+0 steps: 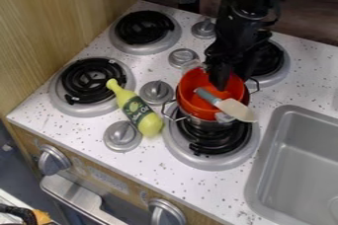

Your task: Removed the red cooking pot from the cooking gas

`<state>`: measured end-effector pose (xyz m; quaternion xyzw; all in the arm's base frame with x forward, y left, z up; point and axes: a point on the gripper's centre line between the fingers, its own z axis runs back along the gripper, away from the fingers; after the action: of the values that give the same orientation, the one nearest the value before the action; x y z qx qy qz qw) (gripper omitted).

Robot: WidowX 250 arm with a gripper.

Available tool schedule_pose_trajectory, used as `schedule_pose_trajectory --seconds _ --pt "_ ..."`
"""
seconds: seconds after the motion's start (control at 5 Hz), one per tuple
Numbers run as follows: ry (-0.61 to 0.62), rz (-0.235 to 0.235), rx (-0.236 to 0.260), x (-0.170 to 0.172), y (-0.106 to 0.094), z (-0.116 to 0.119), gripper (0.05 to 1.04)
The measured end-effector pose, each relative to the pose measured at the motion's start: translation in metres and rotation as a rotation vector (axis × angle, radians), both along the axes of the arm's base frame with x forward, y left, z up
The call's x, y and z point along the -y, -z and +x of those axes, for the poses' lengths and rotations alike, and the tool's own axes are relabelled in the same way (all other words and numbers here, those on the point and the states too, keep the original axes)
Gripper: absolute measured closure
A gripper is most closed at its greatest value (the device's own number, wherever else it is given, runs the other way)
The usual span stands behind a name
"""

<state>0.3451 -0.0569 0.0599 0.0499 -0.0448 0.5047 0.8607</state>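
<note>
A grey knob (166, 212) on the stove's front is nearest the camera, at the bottom edge. The red pot (191, 101), with wire handles at its sides, sits over the near right burner (177, 142), toward the burner's far side. A spatula (232, 109) with a cream head and blue-grey handle lies across it, the head jutting past the rim. The black gripper (221, 77) points down into the pot; how far open it is, and whether it grips anything, I cannot tell. Left of the pot lies a yellow-green bottle (136, 108), its neck toward the near left burner (89, 82). A grey sink (271, 145) is at the right.
</note>
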Motion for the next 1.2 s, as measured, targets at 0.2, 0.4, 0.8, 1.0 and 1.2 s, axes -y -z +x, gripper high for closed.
schedule_pose_trajectory --seconds 0.2,0.4,0.8,1.0,1.2 --pt "0.005 -0.011 0.004 0.002 0.000 0.001 0.254" --pt "-0.008 -0.015 0.004 0.002 0.000 0.001 0.521" --pt "0.002 -0.024 -0.002 0.005 0.005 0.003 0.974" --pt "-0.001 -0.020 -0.007 0.004 0.005 0.003 1.029" --pt "-0.009 0.014 -0.008 0.008 -0.005 0.005 1.031"
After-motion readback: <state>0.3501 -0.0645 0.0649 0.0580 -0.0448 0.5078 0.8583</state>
